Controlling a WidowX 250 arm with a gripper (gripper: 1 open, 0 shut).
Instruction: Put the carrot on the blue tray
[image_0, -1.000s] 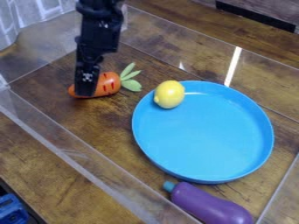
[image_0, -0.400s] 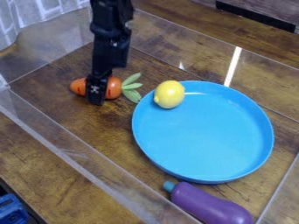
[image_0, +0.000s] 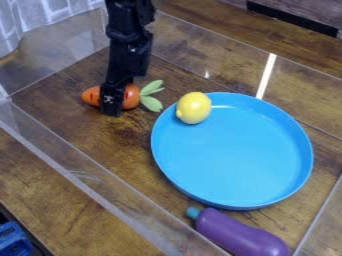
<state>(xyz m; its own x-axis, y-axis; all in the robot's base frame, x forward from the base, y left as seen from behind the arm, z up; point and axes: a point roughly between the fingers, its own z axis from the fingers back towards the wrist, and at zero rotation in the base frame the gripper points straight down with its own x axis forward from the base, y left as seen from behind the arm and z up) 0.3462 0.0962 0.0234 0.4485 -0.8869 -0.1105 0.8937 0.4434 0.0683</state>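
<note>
Orange stubby toy carrot (image_0: 110, 97), left of frame, sits under my black claw (image_0: 116, 98), jaws closed on it; it moves along with the claw.

Robot arm (image_0: 130, 30) cut off by the upper edge, its upper links out of frame; gripper (image_0: 112, 101) pointing down over the carrot (image_0: 96, 97), its dark body covering the carrot's middle, so only an orange end at left, a sliver at right and the green leaves show; the fingertips are closed on the carrot, their tips merging with its shadow; eggplant (image_0: 242, 235) partly cropped by the lower edge, its underside out of frame; table (image_0: 80, 170) cut off on all sides; blue object (image_0: 7, 243) at the lower left corner cropped, unidentifiable; background beyond the far table edge light at upper left, greyish with a black strip at upper right.
</note>
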